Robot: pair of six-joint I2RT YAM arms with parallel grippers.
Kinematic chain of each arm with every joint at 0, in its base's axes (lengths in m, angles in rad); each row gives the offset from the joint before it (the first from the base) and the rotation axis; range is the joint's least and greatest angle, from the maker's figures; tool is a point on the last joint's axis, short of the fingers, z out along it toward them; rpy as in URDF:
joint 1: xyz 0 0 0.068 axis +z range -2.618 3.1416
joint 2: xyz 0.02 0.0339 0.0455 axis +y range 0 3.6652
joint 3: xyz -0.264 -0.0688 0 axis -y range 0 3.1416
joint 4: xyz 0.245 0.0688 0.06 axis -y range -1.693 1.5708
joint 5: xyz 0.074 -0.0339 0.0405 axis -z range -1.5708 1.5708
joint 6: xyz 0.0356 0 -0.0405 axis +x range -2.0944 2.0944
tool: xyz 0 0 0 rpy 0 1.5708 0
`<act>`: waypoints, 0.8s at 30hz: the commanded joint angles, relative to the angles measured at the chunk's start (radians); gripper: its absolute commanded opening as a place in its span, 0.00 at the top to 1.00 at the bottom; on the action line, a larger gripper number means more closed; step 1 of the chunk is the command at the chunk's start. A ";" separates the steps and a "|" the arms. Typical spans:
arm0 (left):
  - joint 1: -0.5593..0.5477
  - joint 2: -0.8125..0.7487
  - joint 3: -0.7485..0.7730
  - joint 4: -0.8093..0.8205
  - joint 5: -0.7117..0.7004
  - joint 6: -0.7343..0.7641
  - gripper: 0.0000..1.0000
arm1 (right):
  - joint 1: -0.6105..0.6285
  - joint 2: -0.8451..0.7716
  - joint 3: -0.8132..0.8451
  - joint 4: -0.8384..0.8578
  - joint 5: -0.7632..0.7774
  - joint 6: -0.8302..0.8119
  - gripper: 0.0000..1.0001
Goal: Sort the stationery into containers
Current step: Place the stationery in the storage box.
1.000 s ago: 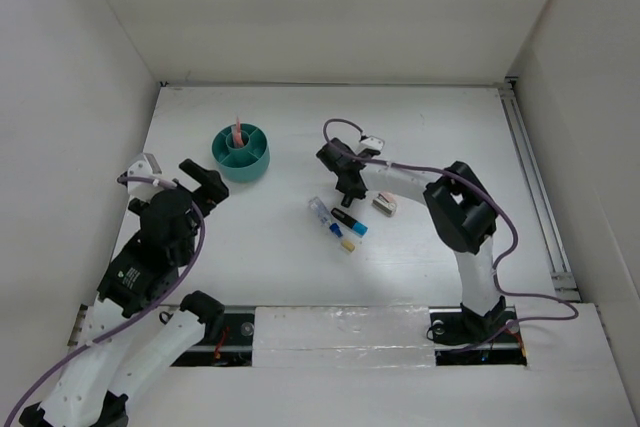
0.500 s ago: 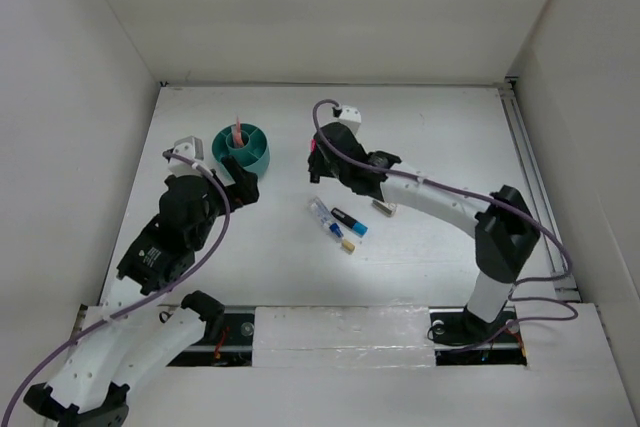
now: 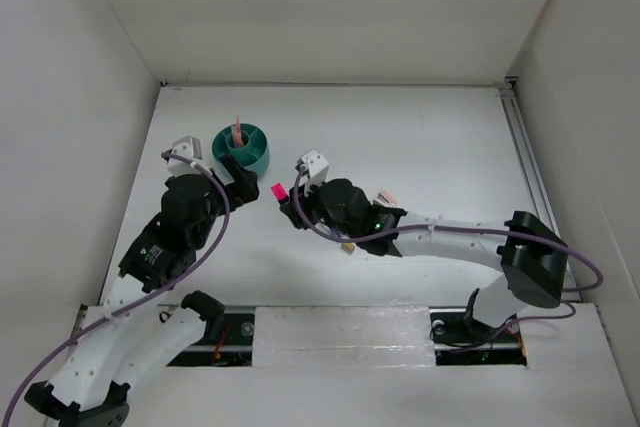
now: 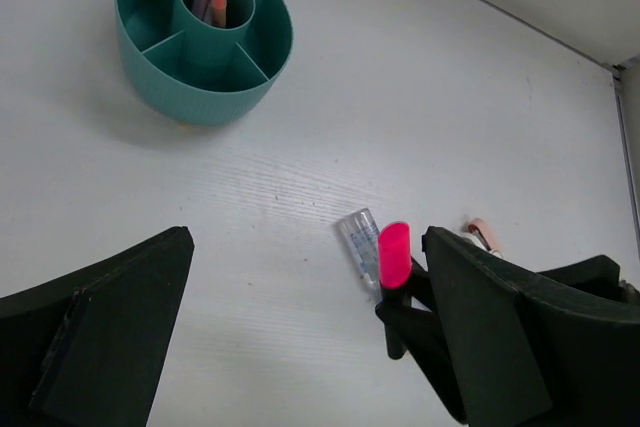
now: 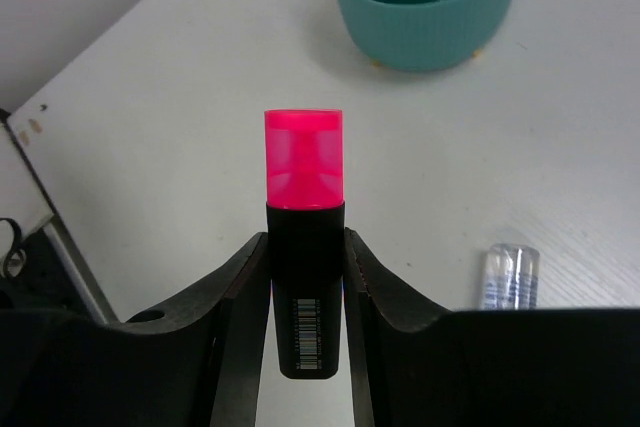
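The teal organiser cup (image 3: 242, 150) stands at the back left, with a thin pink-red pen (image 3: 237, 130) upright in its centre tube. It also shows in the left wrist view (image 4: 204, 37) and the right wrist view (image 5: 425, 2). My right gripper (image 5: 305, 257) is shut on a black marker with a pink cap (image 5: 304, 162), held above the table to the right of and nearer than the cup (image 3: 279, 191). My left gripper (image 3: 240, 185) is open and empty beside the cup's near side. A clear-barrelled pen (image 4: 360, 247) lies on the table under the held marker.
A small tan block (image 3: 348, 245) lies beside the right arm's near side, and a pinkish eraser block (image 3: 386, 196) lies beside its far side. White walls enclose the table on three sides. A rail (image 3: 530, 177) runs along the right edge.
My right gripper has lifted the pink-capped marker off the table and carried it left and nearer, close to my left gripper. My left arm has moved up beside the cup and stayed there.
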State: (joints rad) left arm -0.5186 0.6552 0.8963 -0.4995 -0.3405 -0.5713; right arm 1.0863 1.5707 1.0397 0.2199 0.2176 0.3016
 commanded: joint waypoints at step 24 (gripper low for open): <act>0.005 0.034 0.015 0.065 0.210 0.031 0.18 | 0.044 0.012 0.054 0.392 -0.279 -0.081 1.00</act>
State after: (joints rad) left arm -0.5167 0.7006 0.8963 -0.4778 -0.1417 -0.5537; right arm 1.1210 1.5799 1.0519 0.5129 0.0193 0.2005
